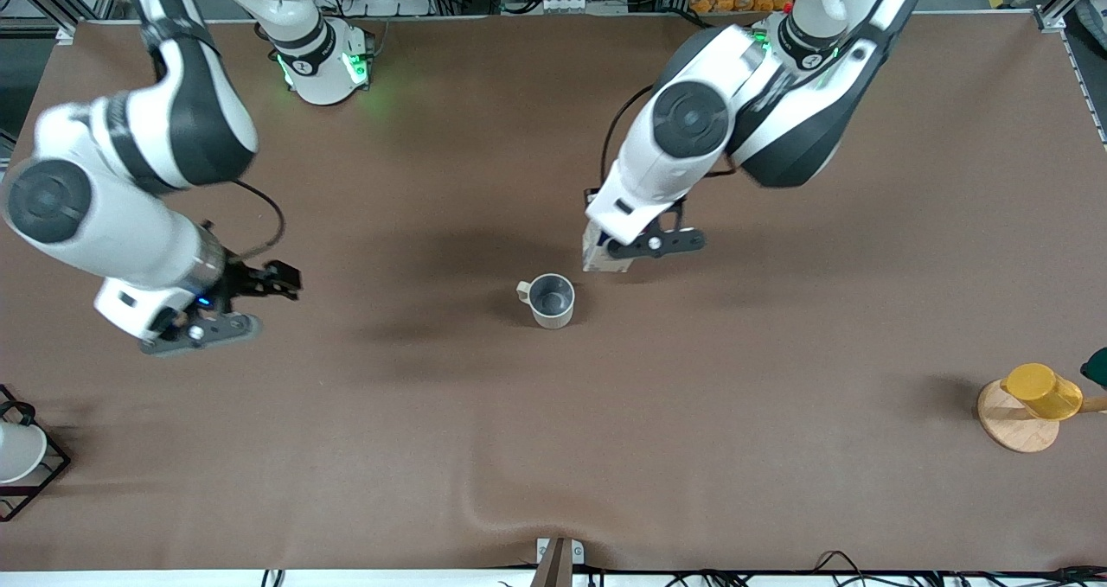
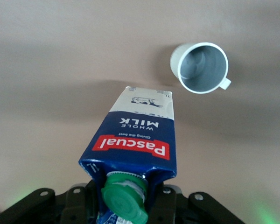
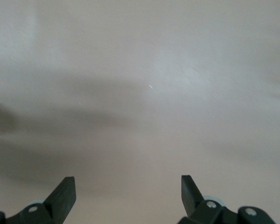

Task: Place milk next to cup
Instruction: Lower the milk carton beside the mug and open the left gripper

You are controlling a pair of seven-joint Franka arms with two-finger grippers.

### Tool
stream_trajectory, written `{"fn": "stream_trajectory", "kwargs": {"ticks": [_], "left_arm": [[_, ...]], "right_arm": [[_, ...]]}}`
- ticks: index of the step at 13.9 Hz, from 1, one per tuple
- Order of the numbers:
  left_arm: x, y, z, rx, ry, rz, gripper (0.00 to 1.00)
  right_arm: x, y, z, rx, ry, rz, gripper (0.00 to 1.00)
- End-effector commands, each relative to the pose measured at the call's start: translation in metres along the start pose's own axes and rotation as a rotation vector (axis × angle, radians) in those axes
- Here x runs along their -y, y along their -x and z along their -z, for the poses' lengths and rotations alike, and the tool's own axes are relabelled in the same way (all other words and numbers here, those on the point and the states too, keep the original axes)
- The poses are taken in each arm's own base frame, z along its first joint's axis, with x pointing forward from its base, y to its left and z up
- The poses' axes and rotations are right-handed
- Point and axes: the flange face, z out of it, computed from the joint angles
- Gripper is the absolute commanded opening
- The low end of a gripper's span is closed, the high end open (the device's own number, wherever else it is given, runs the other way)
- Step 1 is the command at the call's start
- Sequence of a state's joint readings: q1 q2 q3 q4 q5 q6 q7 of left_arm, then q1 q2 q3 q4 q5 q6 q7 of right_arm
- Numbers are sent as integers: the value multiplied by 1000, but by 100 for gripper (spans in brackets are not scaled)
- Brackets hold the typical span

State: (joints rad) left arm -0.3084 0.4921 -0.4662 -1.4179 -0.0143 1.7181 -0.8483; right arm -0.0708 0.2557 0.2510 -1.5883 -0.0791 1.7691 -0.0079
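One milk carton (image 2: 139, 135), one beige cup (image 1: 552, 300), one yellow cup (image 1: 1042, 391), one round wooden coaster (image 1: 1016, 421), two robot arms, two end effectors: left (image 1: 624, 254), right (image 3: 128, 191), one counter (image 1: 553, 449)

Left hand (image 1: 624, 254) moving high over mid-table, fingers clamped; right hand (image 3: 128, 196) moves aside, fingers spread.

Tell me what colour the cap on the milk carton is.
Green; the cap on the milk shows best in the left wrist view.
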Motion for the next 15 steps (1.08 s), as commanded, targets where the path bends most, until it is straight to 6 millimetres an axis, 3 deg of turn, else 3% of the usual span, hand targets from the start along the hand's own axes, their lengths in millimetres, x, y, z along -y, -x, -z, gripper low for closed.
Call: {"fn": "stream_trajectory", "kwargs": {"ticks": [1,3,5,7,12,15], "left_arm": [[-42,5,-28,22,28,2,41],[-61,13,-49,34,28,-3,41],[-69,12,-57,31,43,-3,41],[-63,-7,-65,12,60,27,41],[-67,-4,-77,9,31,15,41],[-68,-4,-87,4,3,3,41]], "right_arm": [[-50,43,27,2,-106,-21,100],[-85,58,37,-7,-145,-7,100],[-103,71,51,-13,-139,-15,100],[-104,85,67,-11,-130,-32,100],[-114,121,105,20,-123,-67,100],[-98,134,125,39,-56,-43,100]]}}
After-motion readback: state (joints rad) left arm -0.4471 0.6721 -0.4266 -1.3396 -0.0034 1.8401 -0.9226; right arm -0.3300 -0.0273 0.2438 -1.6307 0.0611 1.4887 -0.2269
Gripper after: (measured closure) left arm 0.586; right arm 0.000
